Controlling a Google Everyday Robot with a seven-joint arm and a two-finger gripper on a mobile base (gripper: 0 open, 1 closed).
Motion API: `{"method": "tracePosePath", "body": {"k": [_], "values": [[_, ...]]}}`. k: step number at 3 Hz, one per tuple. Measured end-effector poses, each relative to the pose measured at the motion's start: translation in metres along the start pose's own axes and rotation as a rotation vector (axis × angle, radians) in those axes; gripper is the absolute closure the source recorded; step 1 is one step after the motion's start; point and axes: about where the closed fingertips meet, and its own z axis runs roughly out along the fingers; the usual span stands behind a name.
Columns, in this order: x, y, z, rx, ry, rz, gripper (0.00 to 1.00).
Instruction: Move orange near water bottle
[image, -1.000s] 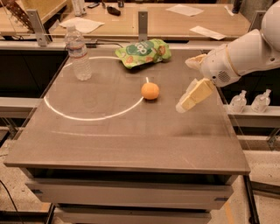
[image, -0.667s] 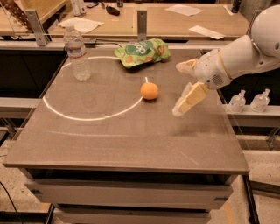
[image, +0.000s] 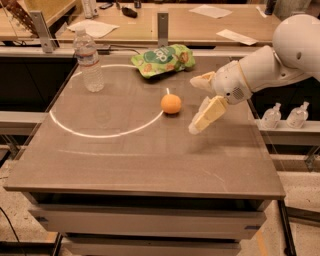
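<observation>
Claw (image: 194, 106) above the right half of the bench (image: 150, 165), roughly midway between far and near edges, off the surface. My white arm comes in from beyond the right edge. Fingers spread wide, one pointing toward the left edge, the other angled down toward the near edge. Nothing held between them.

Orange (image: 171, 104) sits on the bench near the centre, a little toward the far edge. It lies just left of my claw and apart from it, no contact. A thin white arc (image: 100, 134) painted on the bench top runs right past it, on the side toward the left edge.

Water bottle (image: 88, 60) upright near the far left corner, white cap on, label band around its upper body. Well apart from the orange.

Green snack bag (image: 162, 60) lies flat by the far edge, about mid-width, between bottle and claw as seen across the bench.

Two small clear pump bottles (image: 285, 116) stand on a lower ledge beyond the right edge.
</observation>
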Motion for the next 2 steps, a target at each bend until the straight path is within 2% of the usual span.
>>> {"method": "tracePosePath", "body": {"k": [2], "values": [[-0.014, -0.014, 0.025, -0.051, -0.034, 0.047, 0.0]]}}
